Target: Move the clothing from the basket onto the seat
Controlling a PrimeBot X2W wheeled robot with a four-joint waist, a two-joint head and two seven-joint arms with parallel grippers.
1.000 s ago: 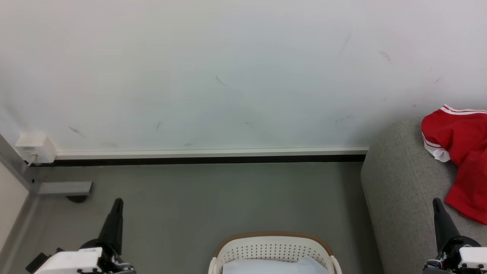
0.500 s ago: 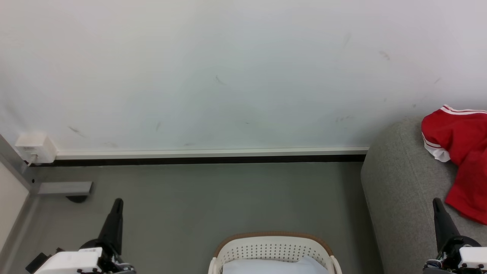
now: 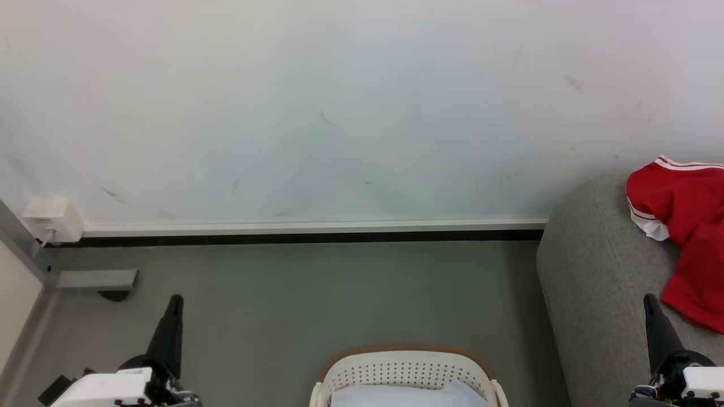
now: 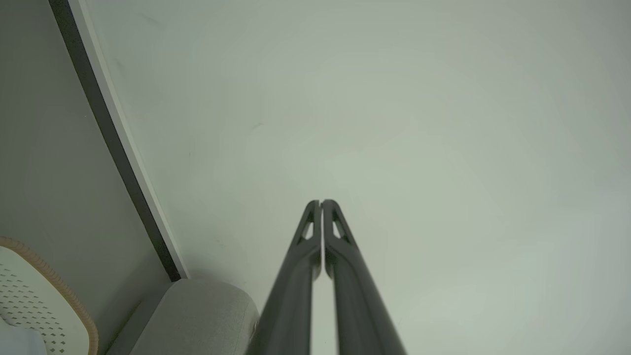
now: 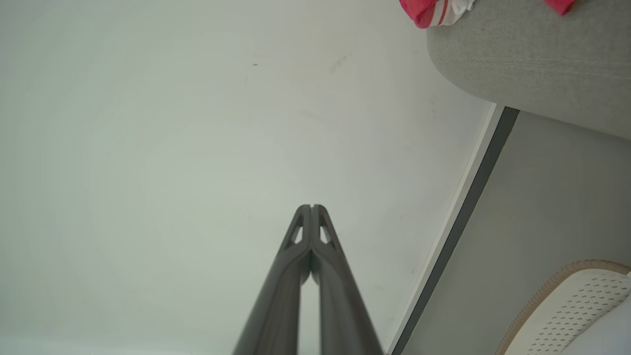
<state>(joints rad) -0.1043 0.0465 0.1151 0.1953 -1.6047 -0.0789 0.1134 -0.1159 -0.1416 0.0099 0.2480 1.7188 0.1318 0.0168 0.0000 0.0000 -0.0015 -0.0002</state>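
At the right edge of the head view, the clothing (image 3: 687, 226) is lying on top of the seat (image 3: 594, 282), a red heap with white stripe trim running out of frame. Low in the middle, the basket (image 3: 404, 367) is standing on the floor (image 3: 311, 294) with something pale bluish-white (image 3: 396, 397) resting inside; what it is cannot be told. A strip of floor is separating the basket's brown rim from the seat's rounded side.

The left jaws are hanging at the lower left over bare floor, and the right jaws are hanging at the lower right in front of the seat, near the clothing's lower hem. From the head, each pair of fingers (image 3: 168, 333) is reading as 1 dark spike.

The left wrist view is giving the closer look: its 2 fingers (image 4: 296, 286) are pressing together to the tips, gripping nothing, against the wall (image 4: 394, 123), with the basket (image 4: 29, 305) and a seat corner (image 4: 197, 315) at its lower left. The right wrist view is showing its own fingers (image 5: 340, 296) likewise closed and empty, and a striped hem of the clothing (image 5: 424, 10) drooping over the seat's padded edge (image 5: 532, 64), with the basket (image 5: 577, 301) at its lower right.

Between the baseboard (image 3: 311, 229) and the basket, a wide stretch of floor is lying open. A white box (image 3: 51, 219) and a grey metal foot (image 3: 96, 278) are bounding it on the left.
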